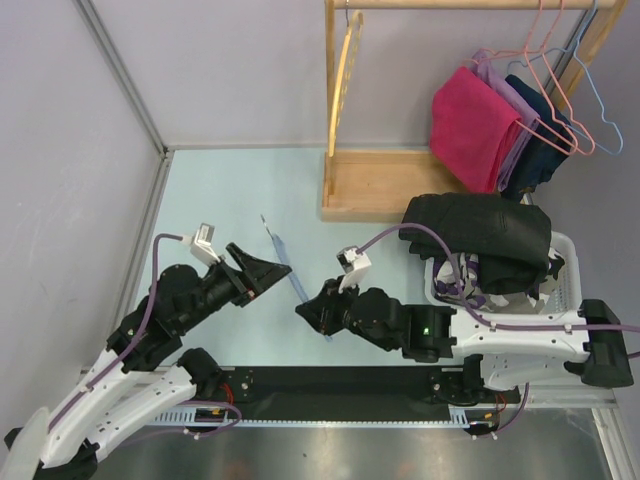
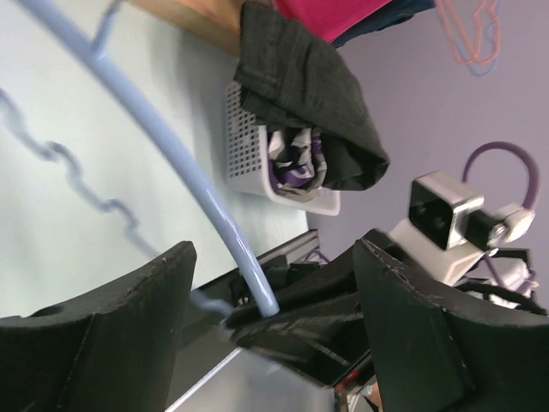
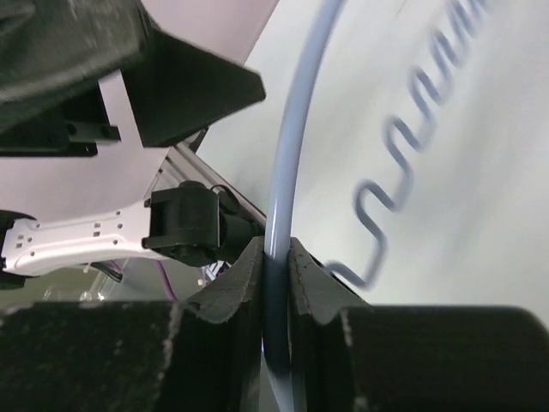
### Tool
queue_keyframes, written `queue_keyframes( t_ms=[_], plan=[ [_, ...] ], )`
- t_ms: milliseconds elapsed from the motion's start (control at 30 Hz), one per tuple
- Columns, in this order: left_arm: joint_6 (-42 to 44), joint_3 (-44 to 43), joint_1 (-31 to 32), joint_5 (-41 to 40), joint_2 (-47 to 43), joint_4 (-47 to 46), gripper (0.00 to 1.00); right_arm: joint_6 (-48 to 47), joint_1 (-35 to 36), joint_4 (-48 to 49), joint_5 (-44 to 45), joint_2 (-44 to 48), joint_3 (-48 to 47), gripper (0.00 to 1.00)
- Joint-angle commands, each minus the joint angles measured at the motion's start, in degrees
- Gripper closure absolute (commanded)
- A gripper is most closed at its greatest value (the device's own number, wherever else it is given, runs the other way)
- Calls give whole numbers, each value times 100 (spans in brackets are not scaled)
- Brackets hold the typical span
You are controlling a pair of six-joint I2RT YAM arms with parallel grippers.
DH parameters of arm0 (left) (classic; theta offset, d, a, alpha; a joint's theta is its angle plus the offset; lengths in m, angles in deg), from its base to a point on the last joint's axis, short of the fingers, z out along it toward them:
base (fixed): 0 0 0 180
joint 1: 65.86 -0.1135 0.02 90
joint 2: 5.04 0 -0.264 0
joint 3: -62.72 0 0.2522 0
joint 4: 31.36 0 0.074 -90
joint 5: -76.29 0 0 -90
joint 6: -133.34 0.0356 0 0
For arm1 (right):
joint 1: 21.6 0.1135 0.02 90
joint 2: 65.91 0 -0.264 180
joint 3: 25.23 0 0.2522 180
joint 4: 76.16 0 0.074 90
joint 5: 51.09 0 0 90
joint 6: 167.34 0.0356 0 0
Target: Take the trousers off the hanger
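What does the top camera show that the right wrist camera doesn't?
Only the top view: the wooden rack and the black trousers draped over the white basket. Only the right wrist view: a close look at the right gripper clamped on the wire. Both: the blue hanger above the pale table.

Pale green table (image 1: 230, 190): wooden rack (image 1: 385, 192), white basket (image 1: 562, 292).

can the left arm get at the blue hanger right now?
Likely yes. The left gripper is open, and the blue hanger runs between its fingers in the left wrist view with the right gripper's jaws in the gap too. The right gripper is clamped on the same wire.
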Motion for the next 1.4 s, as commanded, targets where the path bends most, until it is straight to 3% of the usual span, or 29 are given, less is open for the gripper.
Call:
queue_keyframes(
  t_ms=[0,300,533,800,933,1167,1367],
  plan=[
    [237,55,2,3,-98,209,21,267,-52,93,569,422,222,100],
    [501,-200,2,-286,-274,385,22,513,-70,-399,1422,1809,977,100],
    [685,-297,2,-497,-371,508,22,118,0,-452,2108,2830,1286,100],
    [765,-314,2,-498,-362,517,22,-1015,-437,-733,2689,2989,382,100],
    [870,-323,2,-462,-353,517,22,-1569,-1358,-1039,2163,2647,-418,100],
    [1055,-314,2,-366,-371,561,20,-2141,-3221,-505,-32,1926,-1306,100],
    [1318,-349,2,-252,-397,693,17,-2176,-4068,-65,-1247,1109,-2044,100]
  ],
)
